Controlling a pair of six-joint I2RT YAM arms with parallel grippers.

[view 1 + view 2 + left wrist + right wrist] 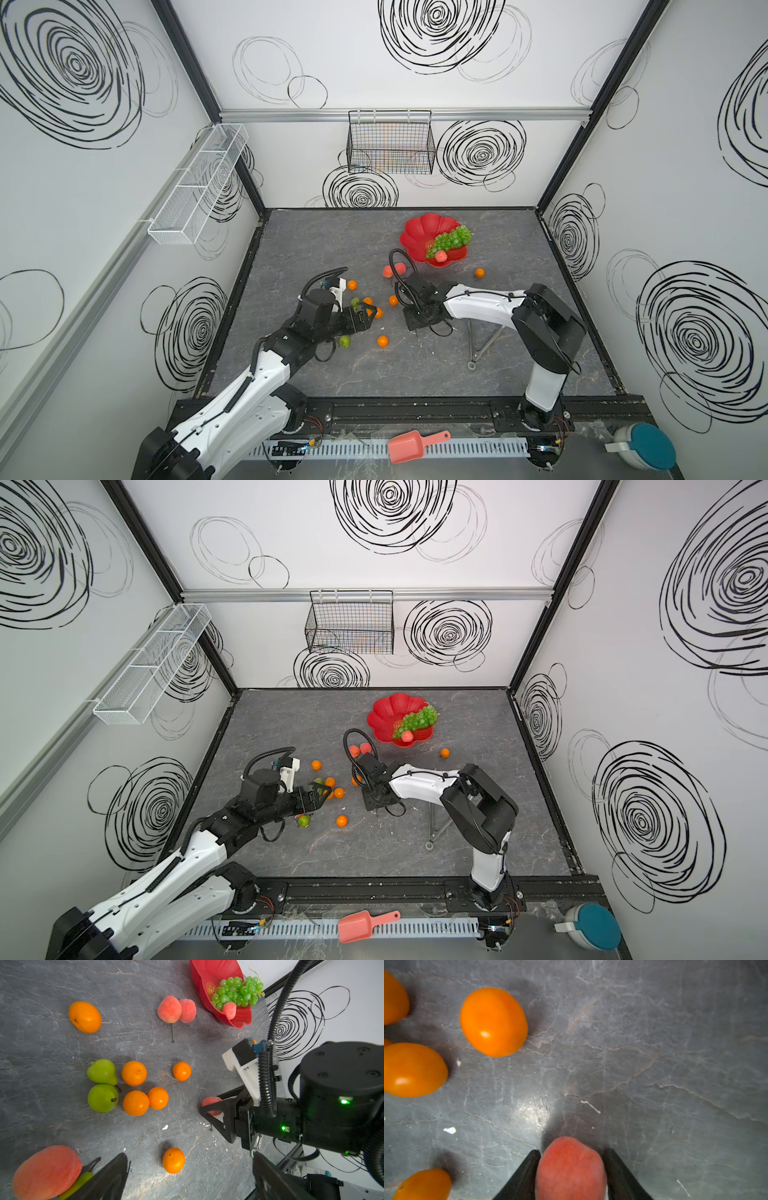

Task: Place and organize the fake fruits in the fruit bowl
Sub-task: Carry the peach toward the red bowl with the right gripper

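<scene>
1. Pink-red and matte, the peach sits at the bottom centre of the right wrist view. It is on or just above the grey marbled tabletop; I cannot tell which.
2. My right gripper is part-open, with one black finger on each flank of that peach. The fingers look at or very near its skin, but I cannot tell whether they truly clamp it.
3. My left gripper, at the bottom edge of the left wrist view, stands wide open with nothing between its jaws. A spare peach lies outside one finger, in the lower left corner.
4. I judge the peach light and hollow, with a velvety skin that gives some friction. It is also round enough to squirt out of a pinch, so I would hold it across its widest middle, not near either end, and squeeze gently.
5. In both top views the red fruit bowl lies in the upper middle of the tabletop. It holds green grapes and a small peach near its lower rim, and its left half is bare.
6. In the left wrist view, loose oranges and two pears cluster at centre left, and paired peaches lie top centre.
</scene>
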